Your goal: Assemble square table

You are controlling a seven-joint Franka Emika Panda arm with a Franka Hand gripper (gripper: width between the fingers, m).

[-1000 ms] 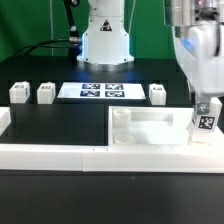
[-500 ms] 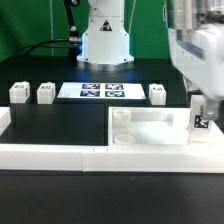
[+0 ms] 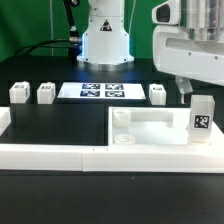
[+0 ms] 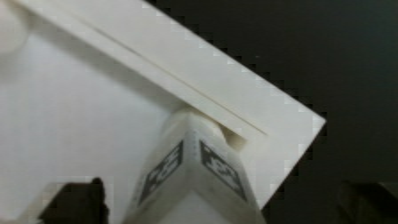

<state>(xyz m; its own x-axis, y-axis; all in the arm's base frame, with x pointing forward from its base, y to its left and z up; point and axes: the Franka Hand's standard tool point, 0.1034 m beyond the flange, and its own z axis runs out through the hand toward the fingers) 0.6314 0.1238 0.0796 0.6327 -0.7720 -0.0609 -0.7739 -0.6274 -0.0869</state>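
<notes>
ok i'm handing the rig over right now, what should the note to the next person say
pincer: open, holding nothing, hovering above the upright leg.
tabletop lies flat at the front; upright leg stands on its corner at the exterior view's right, how firmly seated I cannot tell.
Back row, loose: left leg, middle leg, right leg.
Left: fit those three.

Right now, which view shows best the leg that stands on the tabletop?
The exterior view: the leg appears whole from the side, upright on the tabletop corner at the exterior view's right, tag facing the camera. The wrist view looks down along it, showing only two foreshortened tagged sides.
</notes>
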